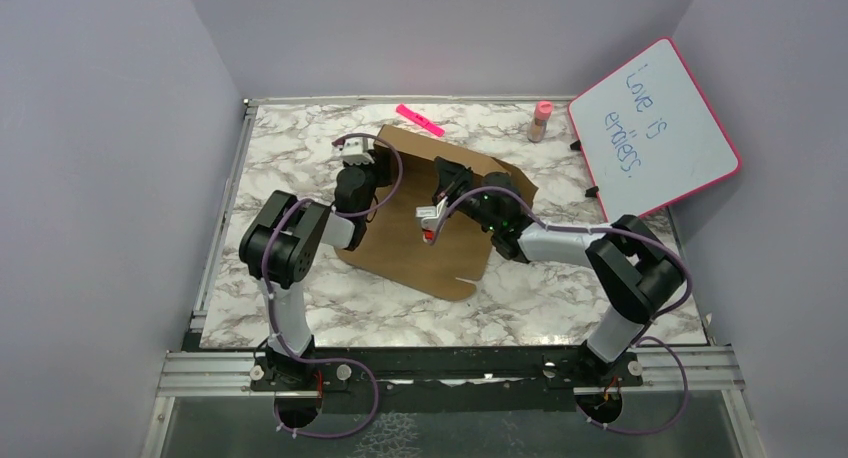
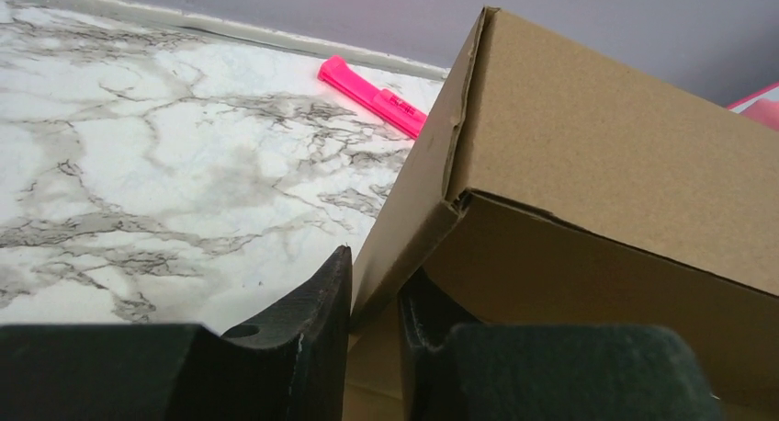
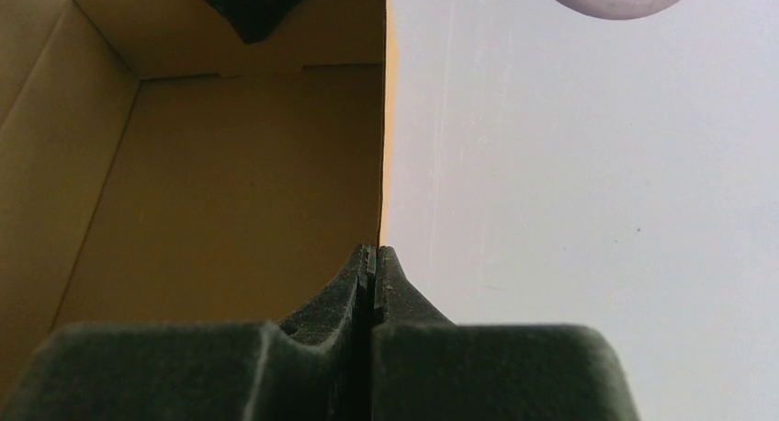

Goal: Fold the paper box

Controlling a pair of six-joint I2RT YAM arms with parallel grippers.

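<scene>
While I watch the overhead feed, the paper box [image 1: 420, 248] sits around the middle of the marble table [image 1: 330, 313], a little toward the back edge and turned at an angle. Its broad brown panel lies flat and its walls are raised at the far side.

Left gripper [image 2: 375, 283] is at the box's far-left corner. On my left wrist feed the claw is narrow, one cardboard wall sandwiched between the two black fingers [image 2: 317, 311], and both of them look pressed against it.

Right gripper [image 3: 372, 256] reaches in over the box from the right. Its wrist feed looks along the inside of the box, and the claw is pinched tight on the thin upright edge of a side wall, with almost no gap showing.

Over by the back edge, a pink marker [image 1: 420, 120] lies close behind the box. A small pink bottle [image 1: 541, 121] stands further right, near the back-right corner, just beside the pink-framed whiteboard [image 1: 655, 128] propped there.
</scene>
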